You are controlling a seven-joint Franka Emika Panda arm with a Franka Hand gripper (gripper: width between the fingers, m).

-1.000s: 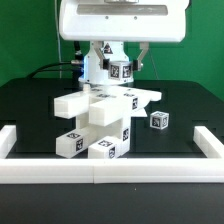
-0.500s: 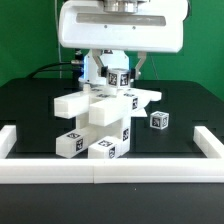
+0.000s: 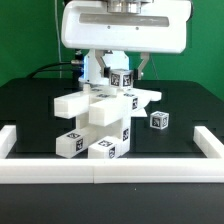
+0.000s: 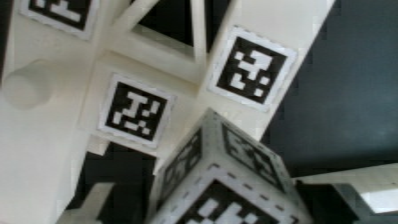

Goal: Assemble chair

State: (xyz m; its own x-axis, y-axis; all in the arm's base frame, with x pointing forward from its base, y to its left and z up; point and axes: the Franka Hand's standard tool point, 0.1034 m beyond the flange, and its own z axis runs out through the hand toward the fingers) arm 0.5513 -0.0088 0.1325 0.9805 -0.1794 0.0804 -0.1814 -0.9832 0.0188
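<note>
One main piece: the partly built chair [image 3: 100, 118] stands near the middle of the bench [image 3: 35, 105], a cluster of white blocks and bars with black-and-white tags on their faces.
Its build: several parts look joined. A flat slab reaches toward the exterior view's left, thicker blocks sit below it toward the front, and a bar runs toward the exterior view's right.
Top of the build: a small tagged block [image 3: 120, 77] sits at the back top of the cluster, directly under the arm. I cannot tell whether it is seated in the chair or only held against it.
Wrist view: tagged white faces of the chair [image 4: 151, 110] fill the picture at very close range, and the fingertips show at the bottom edge.
End effector: the end effector [image 3: 119, 66] hangs low over the back of the chair, in plain view. Its jaws clamp the tagged block.
Loose piece: a small tagged loose piece [image 3: 158, 119] lies on the bench to the exterior view's right of the chair, apart from it.
Surround: a white rail [image 3: 100, 171] borders the front and both sides of the bench.
Progress: by my judgement the assembly is well along but not finished. The loose piece is not yet fitted, and the tagged block may need seating.
</note>
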